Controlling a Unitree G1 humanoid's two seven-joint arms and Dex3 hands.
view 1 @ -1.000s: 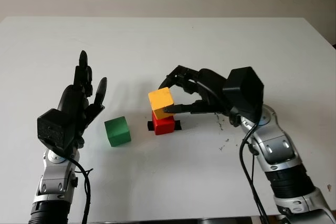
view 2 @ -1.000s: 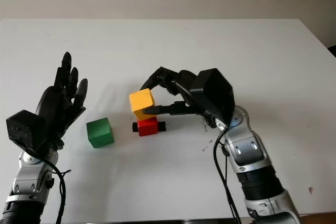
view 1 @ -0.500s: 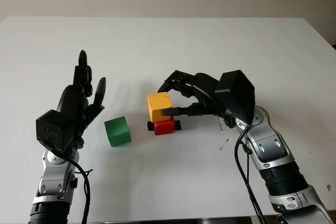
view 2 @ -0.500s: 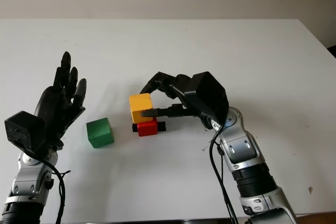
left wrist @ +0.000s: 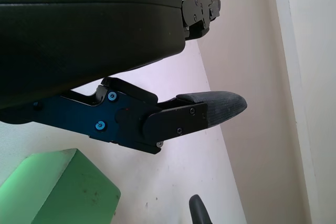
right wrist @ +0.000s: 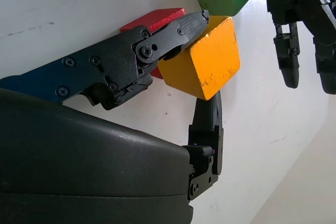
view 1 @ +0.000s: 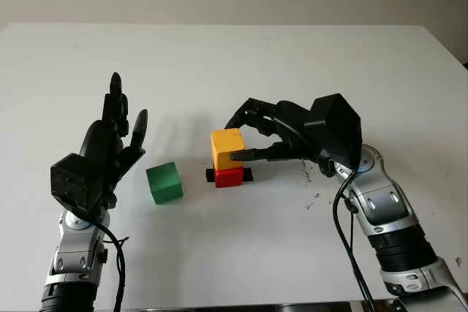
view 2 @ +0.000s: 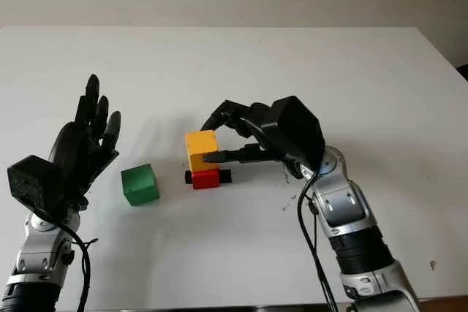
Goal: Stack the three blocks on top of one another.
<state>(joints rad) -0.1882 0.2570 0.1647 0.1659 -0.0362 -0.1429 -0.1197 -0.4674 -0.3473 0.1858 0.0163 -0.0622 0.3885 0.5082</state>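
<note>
Yellow block (view 1: 227, 147) sat on red block (view 1: 229, 176), right hand (view 1: 252, 133) gripping it. Green block (view 1: 164, 183) unstacked. Left hand (view 1: 102, 155) released, beside green.

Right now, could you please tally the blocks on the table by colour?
Yellow block, held by the right hand on the red one: 1
Red block: 1
Green block, beside the open left hand: 1
Total: 3
</note>
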